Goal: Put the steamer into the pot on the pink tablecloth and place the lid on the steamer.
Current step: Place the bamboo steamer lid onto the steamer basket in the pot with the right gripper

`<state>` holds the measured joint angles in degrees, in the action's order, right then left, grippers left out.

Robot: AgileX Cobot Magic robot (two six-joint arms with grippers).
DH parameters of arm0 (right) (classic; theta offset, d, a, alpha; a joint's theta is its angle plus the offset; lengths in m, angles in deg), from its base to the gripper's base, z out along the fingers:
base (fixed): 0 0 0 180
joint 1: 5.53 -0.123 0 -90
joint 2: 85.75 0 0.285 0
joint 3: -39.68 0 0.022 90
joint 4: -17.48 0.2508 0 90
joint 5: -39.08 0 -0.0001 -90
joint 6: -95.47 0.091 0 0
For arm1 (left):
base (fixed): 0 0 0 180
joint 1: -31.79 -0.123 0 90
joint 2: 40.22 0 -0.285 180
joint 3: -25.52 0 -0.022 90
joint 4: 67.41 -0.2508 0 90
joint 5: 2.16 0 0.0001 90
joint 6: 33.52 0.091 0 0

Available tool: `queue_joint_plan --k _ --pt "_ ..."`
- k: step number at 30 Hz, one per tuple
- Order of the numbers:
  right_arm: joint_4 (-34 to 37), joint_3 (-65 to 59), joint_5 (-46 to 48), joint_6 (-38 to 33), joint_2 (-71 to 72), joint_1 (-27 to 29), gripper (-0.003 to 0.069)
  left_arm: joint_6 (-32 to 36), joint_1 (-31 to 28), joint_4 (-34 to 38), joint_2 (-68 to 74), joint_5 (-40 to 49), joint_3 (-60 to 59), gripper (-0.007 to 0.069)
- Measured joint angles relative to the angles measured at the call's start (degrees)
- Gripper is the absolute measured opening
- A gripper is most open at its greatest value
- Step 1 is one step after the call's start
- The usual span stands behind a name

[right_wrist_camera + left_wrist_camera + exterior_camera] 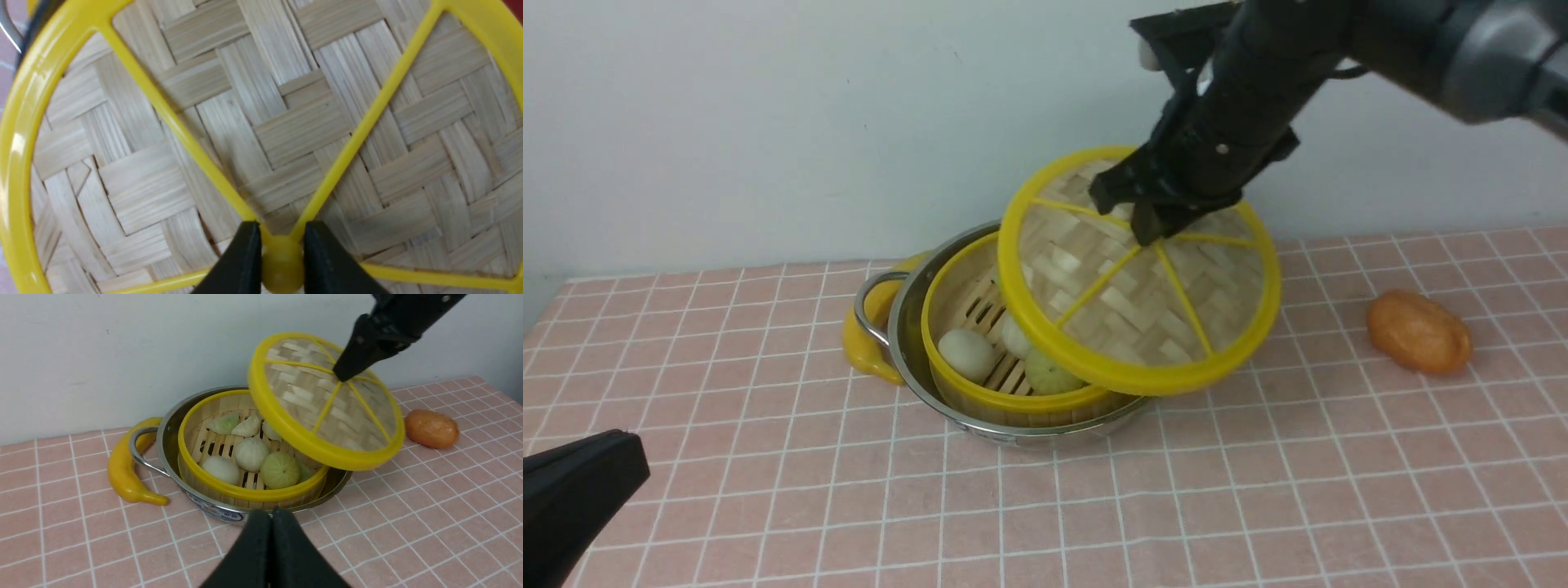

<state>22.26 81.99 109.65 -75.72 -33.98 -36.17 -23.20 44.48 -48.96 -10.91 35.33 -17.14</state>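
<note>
- Inside the pot, which stands on the pink tablecloth, sits the steamer.
- Above the pot's right half the lid hangs tilted, not seated; the right gripper pinches its centre knob.
- In front of the pot, apart from it, the left gripper has its fingers pressed together, empty.
</note>
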Motion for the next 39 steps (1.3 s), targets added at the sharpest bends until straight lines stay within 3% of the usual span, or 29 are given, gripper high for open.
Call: queue_joint_plan --k 11,39 --pt "-0.43 15.17 0.16 -1.07 -12.48 -3.54 0.0145 0.00 0.00 0.00 0.00 0.39 0.00 -0.0022" --pt "1.55 16.02 -0.87 -6.44 -15.97 -3.54 0.0145 0.29 0.00 -1.19 0.00 0.61 -0.10 -0.0022"
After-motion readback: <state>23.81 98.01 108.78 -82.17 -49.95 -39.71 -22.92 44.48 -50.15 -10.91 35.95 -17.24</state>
